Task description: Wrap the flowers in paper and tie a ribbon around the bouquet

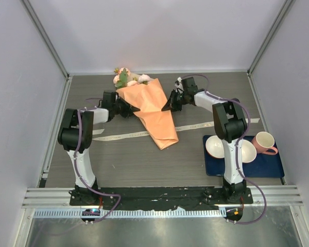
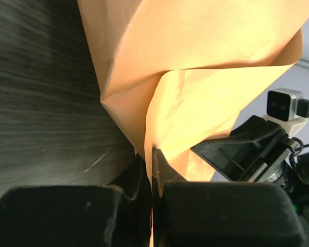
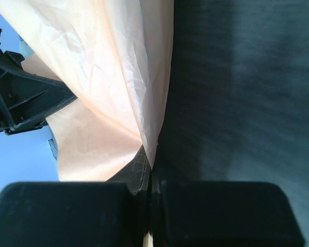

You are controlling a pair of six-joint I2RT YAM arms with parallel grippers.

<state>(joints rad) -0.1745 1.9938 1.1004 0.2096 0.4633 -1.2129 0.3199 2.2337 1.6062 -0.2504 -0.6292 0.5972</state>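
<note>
On the table the paper (image 1: pixel 153 110) already wraps the flowers (image 1: pixel 127 77) as a cone; the left gripper (image 2: pixel 152 158) and right gripper (image 3: pixel 151 165) each pinch its edge. The ribbon (image 1: pixel 129 135) lies untied.

The top view looks down from high behind the near edge, across the whole worktop (image 1: pixel 118 159). Both wrist views face inward, tight against the paper (image 1: pixel 154 109), shared by all three.

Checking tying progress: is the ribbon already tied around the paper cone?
No, the ribbon lies flat on the table, running out from both sides of the paper cone, unknotted.
</note>
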